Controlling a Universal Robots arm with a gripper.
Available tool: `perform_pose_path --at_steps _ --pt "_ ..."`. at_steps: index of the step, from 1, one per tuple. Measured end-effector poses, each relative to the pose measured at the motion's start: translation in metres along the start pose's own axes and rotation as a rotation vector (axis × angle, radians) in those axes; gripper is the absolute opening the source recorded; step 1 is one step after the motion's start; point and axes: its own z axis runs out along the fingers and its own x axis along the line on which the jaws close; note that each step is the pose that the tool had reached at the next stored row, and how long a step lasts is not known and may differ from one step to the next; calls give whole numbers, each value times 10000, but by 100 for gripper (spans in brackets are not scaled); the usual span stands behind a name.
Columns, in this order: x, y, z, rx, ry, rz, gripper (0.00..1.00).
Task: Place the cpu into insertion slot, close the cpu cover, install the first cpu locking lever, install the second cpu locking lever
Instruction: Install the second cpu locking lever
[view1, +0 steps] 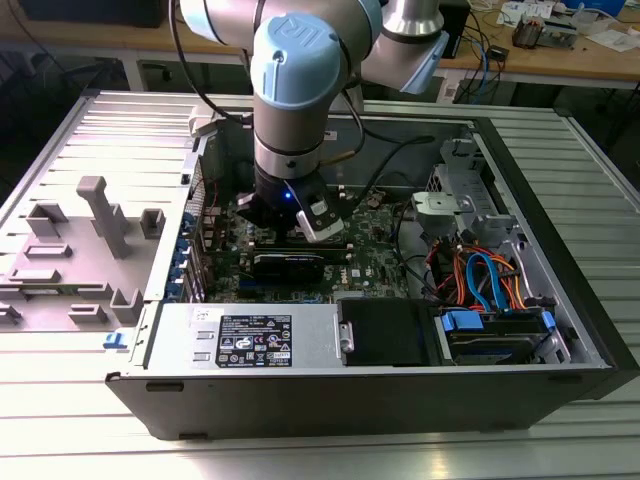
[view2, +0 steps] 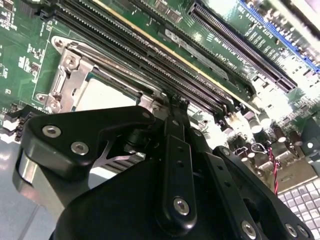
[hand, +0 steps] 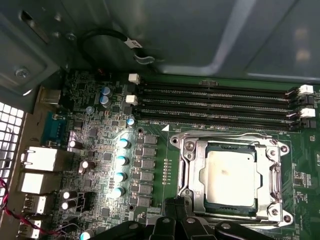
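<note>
Cpu (hand: 226, 175) seated flat in insertion slot (hand: 260, 202) on green motherboard (hand: 155, 165); cpu cover (hand: 192, 165) closed down over it, framing silver top. Gripper (hand: 176, 206) low at the socket's edge, just beside cover; fingers close together, nothing seen held. Black memory slots (hand: 215, 102) just beyond socket, inside open computer case (view1: 560, 330)

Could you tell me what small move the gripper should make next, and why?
Probably a short descent at the socket's edge: the cpu already lies in the insertion slot, the cpu cover frames it closed, and the gripper hovers just beside that frame.
</note>
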Motion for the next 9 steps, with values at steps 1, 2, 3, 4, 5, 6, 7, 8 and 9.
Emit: perform_pose_path --at_steps 1,2,3,4,5,6,7,8,9 --pt "2 6 -32 5 3 2 11" --pt "3 11 -57 5 3 2 11" --pt "4 16 -86 5 4 2 11" --pt "5 21 -108 4 3 2 11" --pt "6 26 -135 6 5 2 11" --pt "7 29 -154 5 4 2 11" --pt "6 31 -159 4 3 1 11" --pt "7 31 -159 3 3 1 11" --pt "6 31 -159 2 3 1 11"
